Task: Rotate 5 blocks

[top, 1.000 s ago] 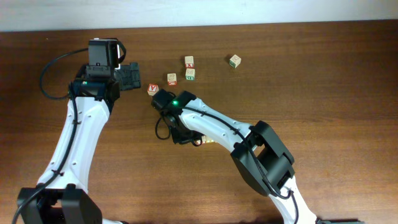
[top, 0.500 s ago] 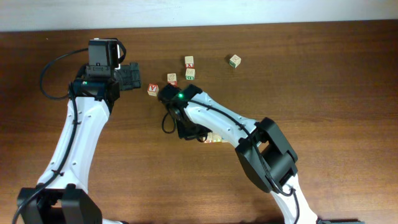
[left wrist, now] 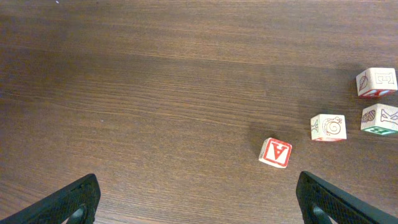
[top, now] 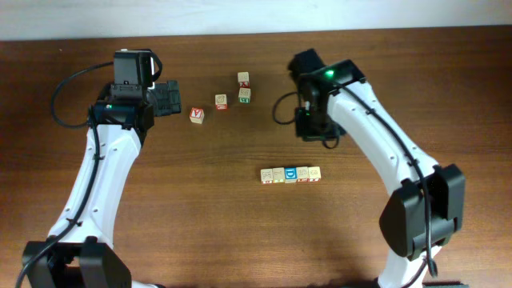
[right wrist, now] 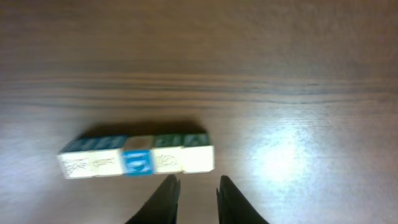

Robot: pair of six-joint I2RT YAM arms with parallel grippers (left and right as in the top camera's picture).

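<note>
Block row [right wrist: 137, 160] beyond right hand [right wrist: 194, 183] (not touching).

Row of blocks [right wrist: 137, 160] blurred, prints unreadable; right hand fingers [left wrist: 69, 202] cropped by bottom edge.

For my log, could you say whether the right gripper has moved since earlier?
Yes: the right gripper went from below the green-faced block to its right.

Not much to read here tbh. The red-faced cube [left wrist: 275, 152] has a white "A" on it. The blue-faced block [top: 302, 173] in the row on the table looks like a white "D". One pale cube [left wrist: 377, 81] shows an outlined "E". Everything else is too small or blurry.
</note>
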